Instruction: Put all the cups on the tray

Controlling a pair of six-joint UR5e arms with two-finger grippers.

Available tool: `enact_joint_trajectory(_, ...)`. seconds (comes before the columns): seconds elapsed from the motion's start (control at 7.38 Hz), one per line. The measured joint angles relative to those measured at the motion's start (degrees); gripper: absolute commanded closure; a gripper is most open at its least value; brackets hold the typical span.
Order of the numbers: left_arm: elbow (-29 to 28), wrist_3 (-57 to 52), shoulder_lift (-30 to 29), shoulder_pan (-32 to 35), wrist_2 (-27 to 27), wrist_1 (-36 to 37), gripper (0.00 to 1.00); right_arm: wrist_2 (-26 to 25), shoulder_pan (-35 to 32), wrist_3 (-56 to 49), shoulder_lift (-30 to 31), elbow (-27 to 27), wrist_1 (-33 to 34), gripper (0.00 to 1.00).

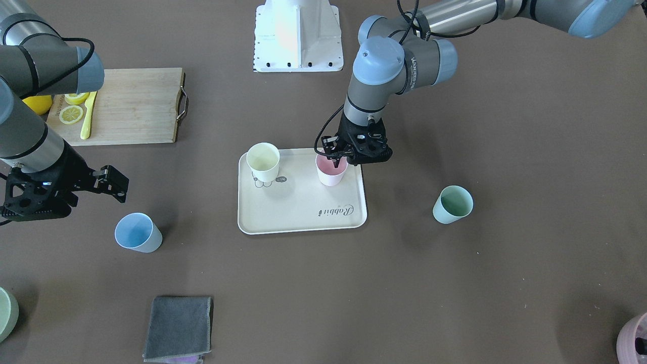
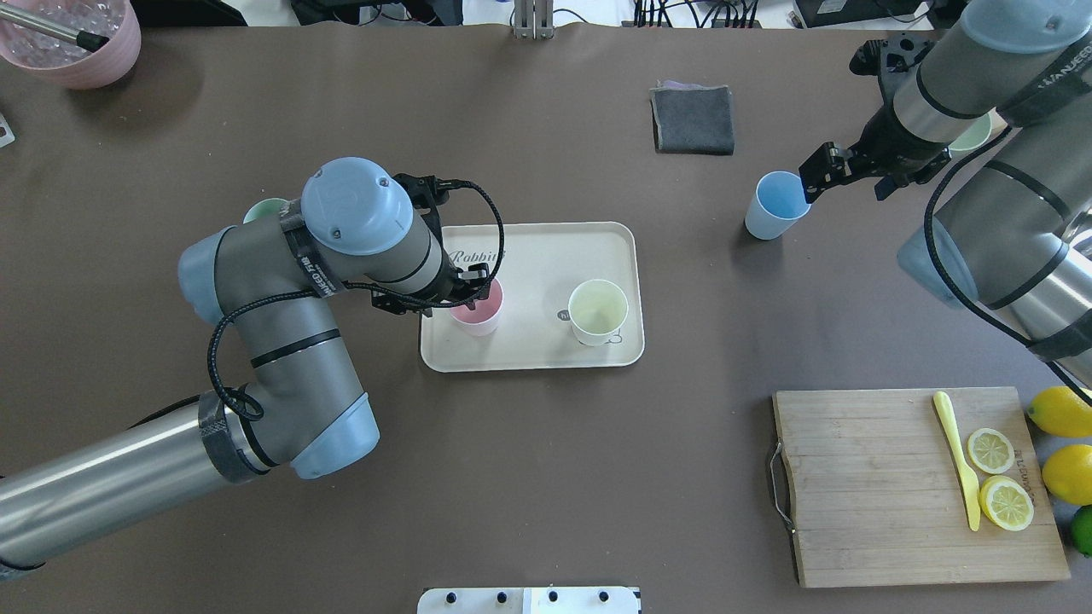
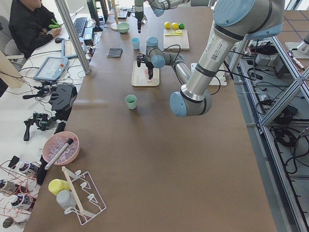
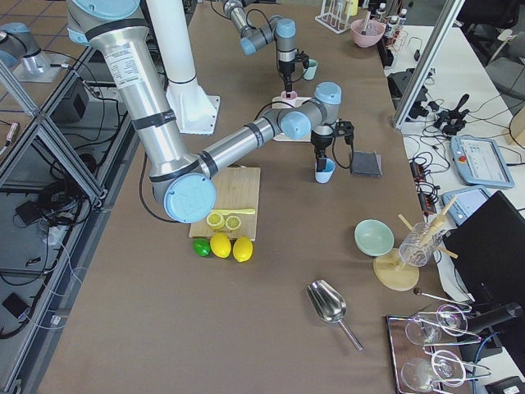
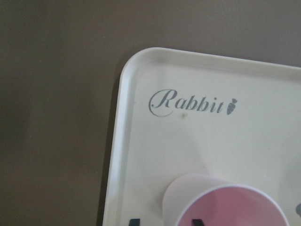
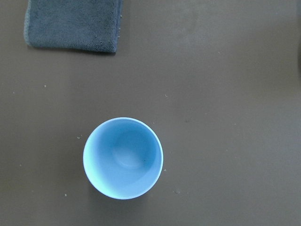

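The cream tray (image 1: 303,217) lies mid-table and also shows in the overhead view (image 2: 546,243). The pale yellow cup (image 1: 263,161) and the pink cup (image 1: 331,176) stand upright on it. My left gripper (image 1: 337,162) is over the pink cup's rim, one finger inside and one outside. In the left wrist view (image 5: 165,221) the fingers stand apart from the wall, so it is open. The blue cup (image 1: 136,232) stands on the table. My right gripper (image 2: 821,170) hovers open and empty beside and above it. The mint cup (image 1: 452,205) stands alone on the table.
A wooden cutting board (image 1: 131,106) holds lemon slices and a yellow knife, with whole lemons (image 2: 1062,414) beside it. A grey cloth (image 1: 178,328) lies near the blue cup. A pale green bowl (image 1: 6,313) and a mauve pot (image 2: 77,43) stand at the table's far corners.
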State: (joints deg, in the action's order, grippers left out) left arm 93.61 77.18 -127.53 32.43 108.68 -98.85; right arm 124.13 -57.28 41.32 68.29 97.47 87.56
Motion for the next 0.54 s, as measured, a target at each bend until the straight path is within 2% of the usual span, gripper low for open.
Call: enact_joint_trajectory(0.54, 9.6, -0.4, 3.1, 0.6, 0.3, 6.3, 0.02, -0.4, 0.5, 0.1, -0.4, -3.0, -1.3, 0.00)
